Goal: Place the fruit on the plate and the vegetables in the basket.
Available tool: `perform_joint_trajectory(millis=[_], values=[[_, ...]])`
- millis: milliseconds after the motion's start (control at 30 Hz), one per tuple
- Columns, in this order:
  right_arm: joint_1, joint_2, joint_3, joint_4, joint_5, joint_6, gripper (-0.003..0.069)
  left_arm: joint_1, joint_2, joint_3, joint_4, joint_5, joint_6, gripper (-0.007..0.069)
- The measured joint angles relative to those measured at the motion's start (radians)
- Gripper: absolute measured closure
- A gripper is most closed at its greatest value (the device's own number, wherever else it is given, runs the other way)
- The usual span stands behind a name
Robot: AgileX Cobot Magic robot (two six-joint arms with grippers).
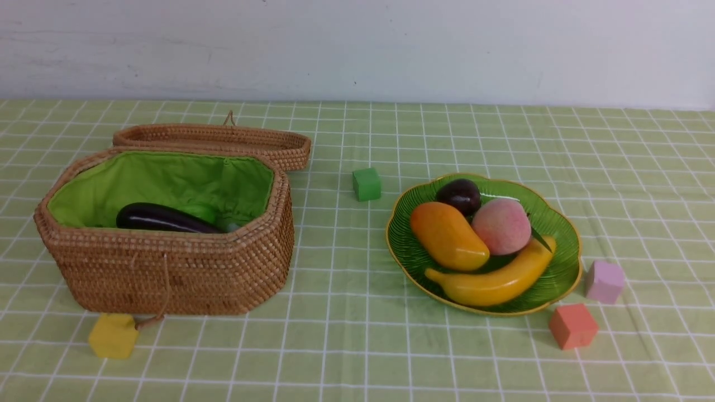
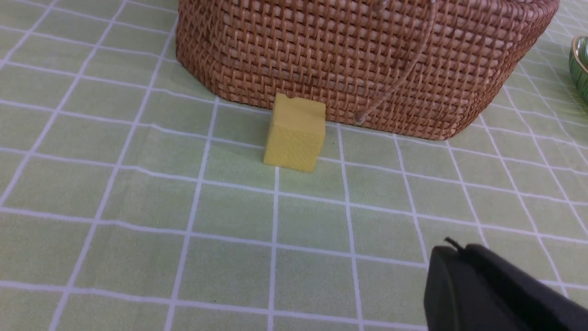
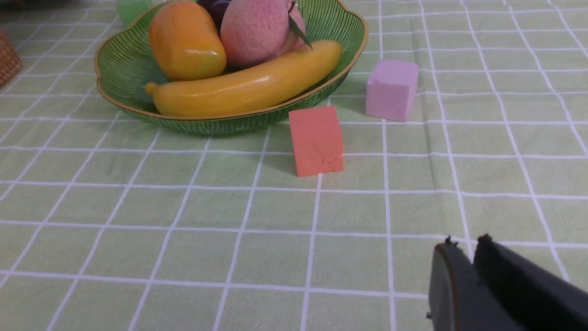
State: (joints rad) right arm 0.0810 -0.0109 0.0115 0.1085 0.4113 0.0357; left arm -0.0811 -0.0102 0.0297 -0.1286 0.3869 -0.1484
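The left hand (image 2: pixel 452 250) is sitting closed and empty above the counter (image 2: pixel 138 207), short of a yellow foam cube (image 2: pixel 295 132) just in front of the brown woven wicker basket (image 1: pixel 167 268). The right hand (image 3: pixel 464 248) is showing a narrow gap, holding nothing. In the basket a dark-purple eggplant (image 1: pixel 165 219) is lying; on the ribbed green glass plate (image 1: pixel 558 268) are resting yellow banana (image 1: pixel 494 282), orange mango (image 1: pixel 447 235), pink peach (image 1: pixel 501 226) and purple mangosteen (image 1: pixel 459 195).
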Motion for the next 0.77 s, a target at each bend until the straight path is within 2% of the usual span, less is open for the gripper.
perform_joint_trajectory(millis=[767], values=[[0.0,0.0,0.0,0.0,0.0,0.0,0.0564,0.0,0.0,0.0,0.0,0.0,0.0,0.0613]])
